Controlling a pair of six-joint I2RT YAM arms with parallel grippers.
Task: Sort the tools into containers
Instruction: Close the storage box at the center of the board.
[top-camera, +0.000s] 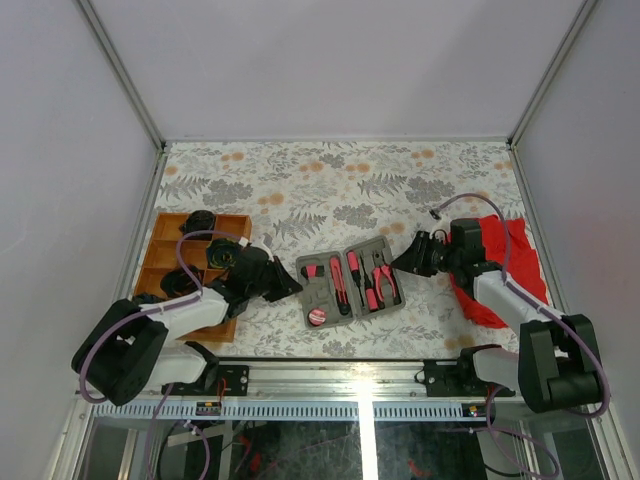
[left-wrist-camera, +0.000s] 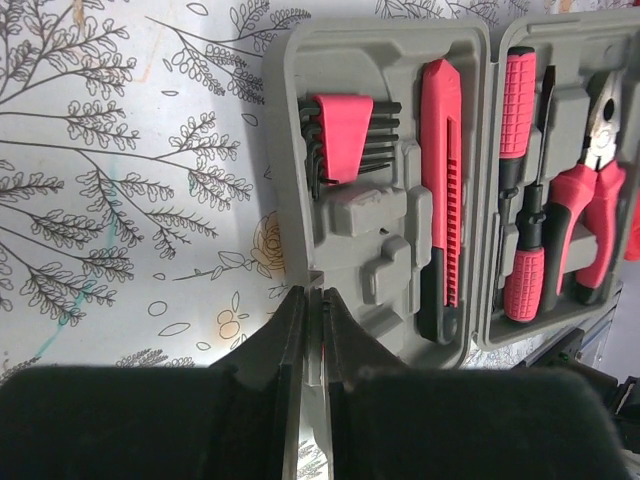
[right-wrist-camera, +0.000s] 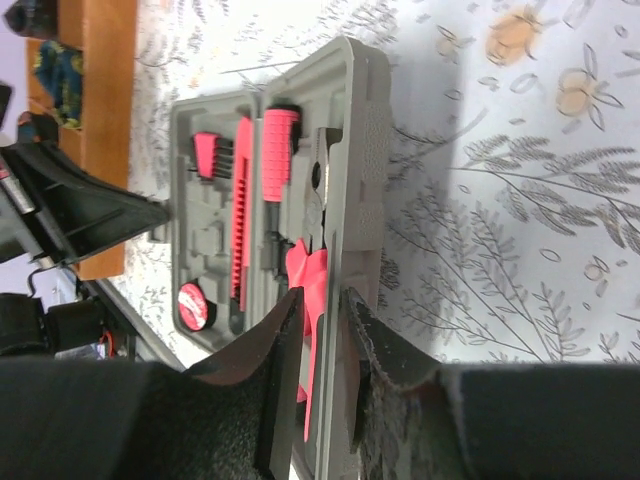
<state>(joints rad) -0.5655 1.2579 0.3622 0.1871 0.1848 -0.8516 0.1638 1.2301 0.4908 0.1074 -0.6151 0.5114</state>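
The right fingers stand narrow around the right edge of the grey case, grip unclear. The left fingers, pressed together, sit at the case's left edge on the near table.

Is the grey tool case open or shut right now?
Open: both halves of the grey tool case are spread apart, with pink-handled tools showing in their recesses.

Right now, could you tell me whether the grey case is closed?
No, the grey case lies open, with pink-handled tools showing in its recesses.
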